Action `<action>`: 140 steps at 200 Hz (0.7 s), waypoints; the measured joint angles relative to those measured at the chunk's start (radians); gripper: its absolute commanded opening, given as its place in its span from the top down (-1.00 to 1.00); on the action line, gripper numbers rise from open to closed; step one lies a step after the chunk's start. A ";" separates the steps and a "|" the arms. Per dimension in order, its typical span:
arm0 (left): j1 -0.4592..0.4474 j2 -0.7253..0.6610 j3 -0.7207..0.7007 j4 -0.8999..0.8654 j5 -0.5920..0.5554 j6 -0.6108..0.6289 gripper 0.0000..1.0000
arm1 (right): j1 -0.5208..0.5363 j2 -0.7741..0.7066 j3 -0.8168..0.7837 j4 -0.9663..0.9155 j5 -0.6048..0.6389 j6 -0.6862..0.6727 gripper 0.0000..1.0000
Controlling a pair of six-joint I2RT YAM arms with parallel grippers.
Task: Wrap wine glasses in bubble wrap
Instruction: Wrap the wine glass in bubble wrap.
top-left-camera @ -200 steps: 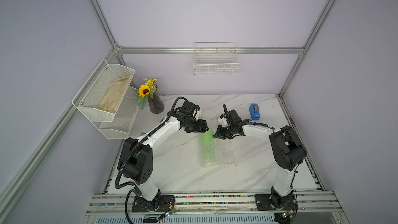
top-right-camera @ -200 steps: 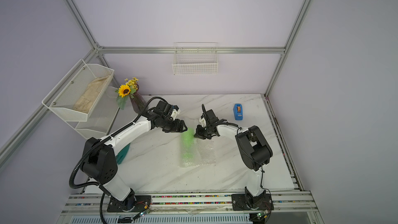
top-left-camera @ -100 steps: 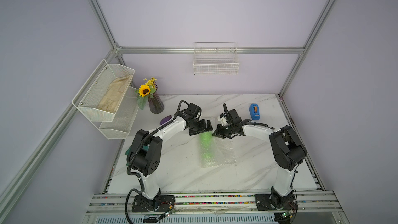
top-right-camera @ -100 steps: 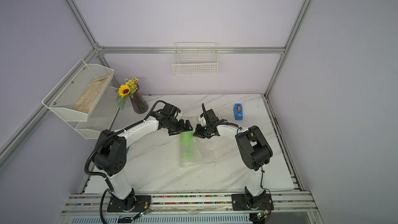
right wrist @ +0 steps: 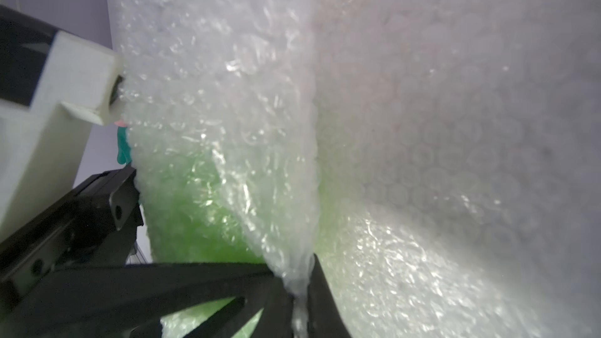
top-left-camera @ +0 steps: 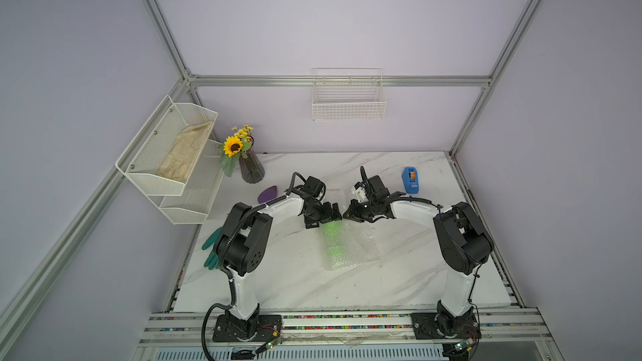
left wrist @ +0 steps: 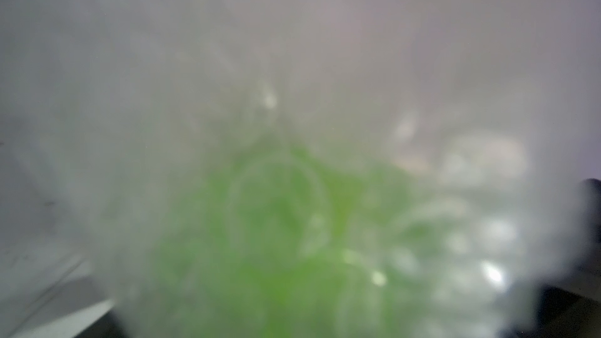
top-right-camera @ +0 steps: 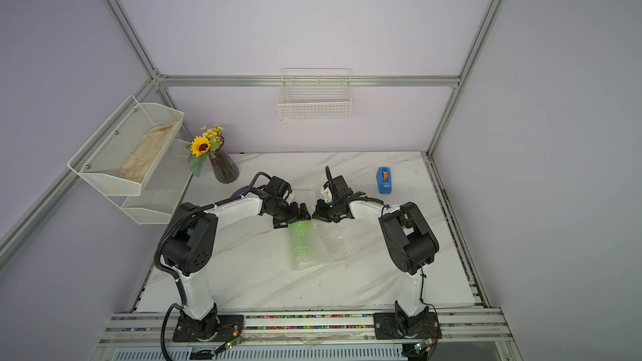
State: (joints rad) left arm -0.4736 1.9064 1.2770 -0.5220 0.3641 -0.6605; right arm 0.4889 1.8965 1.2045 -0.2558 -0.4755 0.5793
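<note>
Pinches a gathered fold of the bubble wrap (right wrist: 227, 108) in the right gripper (right wrist: 297, 289), clamped tight on the plastic at the far part of the sheet, away from the arm bases. Holds the left gripper (top-left-camera: 326, 216) released, spread wide, at that same far part of the bubble wrap, on its left side and just beside the right gripper. Shows the goblet (top-left-camera: 333, 237) as a green glow through the bubble wrap, lying on its side under the left half of the sheet, one end right by the left gripper. Cannot tell from the blurred left wrist view about any contact with the covered goblet. Shows the bubble wrap crinkled on the surface (top-left-camera: 295, 283), humped over the goblet and flatter to the right. Has a blue tape dispenser (top-left-camera: 410, 180) standing well beyond the far right corner of the bubble wrap. Has a dark vase (top-left-camera: 251, 169) with a sunflower (top-left-camera: 232, 146) well beyond the far left of the bubble wrap, a flat purple piece (top-left-camera: 267, 194) between the two.
</note>
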 measured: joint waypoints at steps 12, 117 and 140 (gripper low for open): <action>0.000 0.000 0.000 0.007 0.006 -0.002 -0.65 | 0.000 0.000 0.000 0.000 0.010 -0.002 0.62; 0.000 0.000 0.024 -0.048 0.022 0.049 -0.23 | 0.034 0.046 0.055 -0.086 0.168 -0.069 0.61; 0.003 0.001 0.025 -0.055 0.045 0.057 -0.18 | 0.056 0.069 0.062 -0.085 0.153 -0.070 0.90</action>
State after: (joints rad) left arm -0.4709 1.9076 1.3022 -0.5766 0.4091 -0.6037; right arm 0.5446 1.9659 1.2663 -0.3405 -0.3229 0.5091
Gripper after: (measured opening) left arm 0.723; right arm 0.092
